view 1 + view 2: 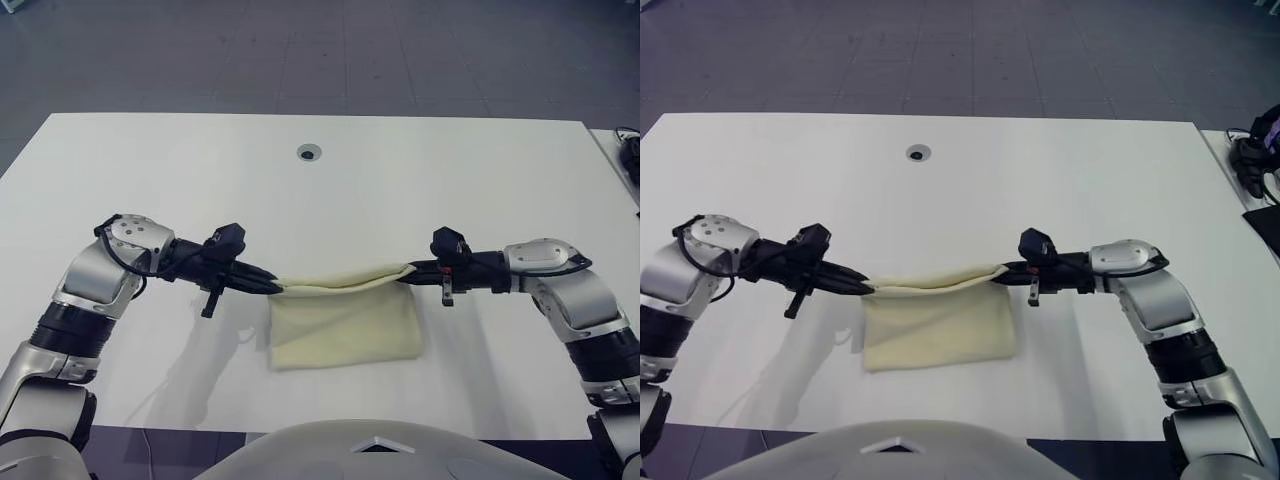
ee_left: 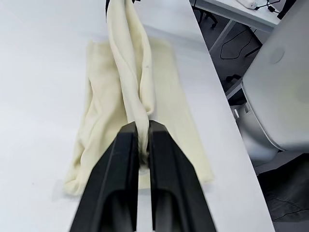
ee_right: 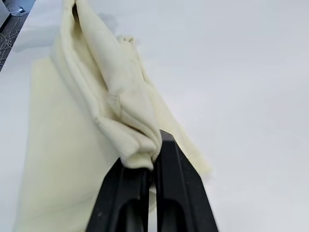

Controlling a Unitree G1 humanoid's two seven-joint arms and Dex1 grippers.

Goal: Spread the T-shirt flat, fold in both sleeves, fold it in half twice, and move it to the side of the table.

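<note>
A pale yellow T-shirt [image 1: 345, 325], folded into a small rectangle, lies near the table's front edge at the middle. Its far edge is lifted off the table and stretched between both grippers. My left gripper [image 1: 277, 287] is shut on the T-shirt's left far corner [image 2: 141, 126]. My right gripper [image 1: 409, 268] is shut on the right far corner [image 3: 140, 147]. The lower layer of cloth still rests flat on the white table [image 1: 180, 180]. In the wrist views the cloth bunches into a thick roll between the black fingers [image 2: 113, 183].
A round cable hole [image 1: 309, 152] sits at the table's far middle. Dark cables and gear [image 1: 1252, 160] lie on another surface past the right edge. Bare table surface stretches to the left, right and back of the shirt.
</note>
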